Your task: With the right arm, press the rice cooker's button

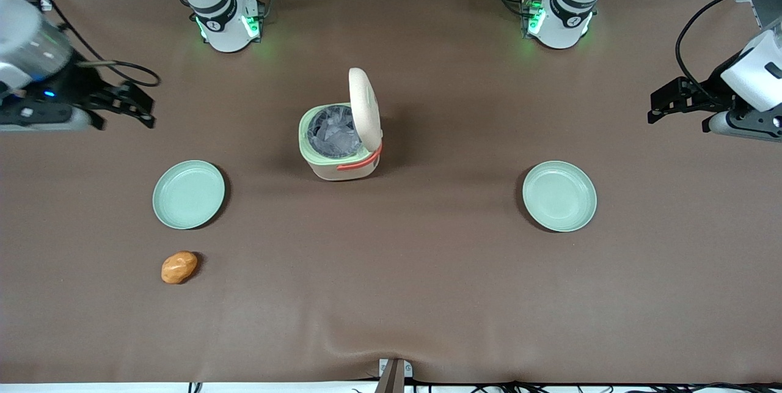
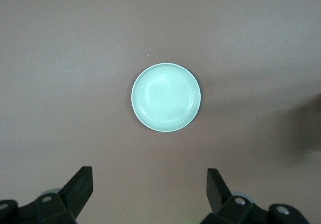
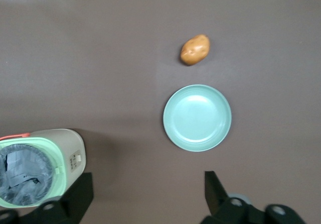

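Note:
The rice cooker (image 1: pixel 340 142) stands mid-table, cream with a pale green rim and a coral-orange handle. Its lid stands open and the silvery inner pot shows. It also shows in the right wrist view (image 3: pixel 35 166), with a small control panel (image 3: pixel 75 161) on its side wall. My right arm's gripper (image 1: pixel 131 109) hovers high over the table toward the working arm's end, well apart from the cooker. In the right wrist view the gripper (image 3: pixel 149 184) is open and empty, with both fingers well away from the cooker.
A pale green plate (image 1: pixel 189 194) (image 3: pixel 197 117) lies nearer the front camera than the gripper. An orange-brown potato-like object (image 1: pixel 179 267) (image 3: pixel 195 49) lies nearer still. A second green plate (image 1: pixel 559 195) (image 2: pixel 166 104) lies toward the parked arm's end.

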Action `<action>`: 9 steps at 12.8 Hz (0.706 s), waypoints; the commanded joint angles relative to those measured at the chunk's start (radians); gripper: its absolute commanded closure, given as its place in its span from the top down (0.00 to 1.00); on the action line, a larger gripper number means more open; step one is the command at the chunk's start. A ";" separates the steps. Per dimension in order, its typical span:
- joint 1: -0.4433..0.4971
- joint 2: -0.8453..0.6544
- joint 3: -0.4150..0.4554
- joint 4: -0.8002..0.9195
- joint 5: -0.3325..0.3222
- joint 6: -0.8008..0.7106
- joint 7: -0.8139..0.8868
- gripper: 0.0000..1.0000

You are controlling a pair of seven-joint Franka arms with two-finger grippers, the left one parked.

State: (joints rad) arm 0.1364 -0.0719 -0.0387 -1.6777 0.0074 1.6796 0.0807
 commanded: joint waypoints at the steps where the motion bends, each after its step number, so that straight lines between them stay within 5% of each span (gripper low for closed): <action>1: 0.003 -0.022 -0.053 0.018 -0.001 -0.055 -0.076 1.00; 9: -0.003 0.024 -0.119 0.033 -0.004 -0.109 -0.216 1.00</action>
State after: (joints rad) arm 0.1359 -0.0733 -0.1607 -1.6588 0.0073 1.5752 -0.1176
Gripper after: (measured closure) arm 0.000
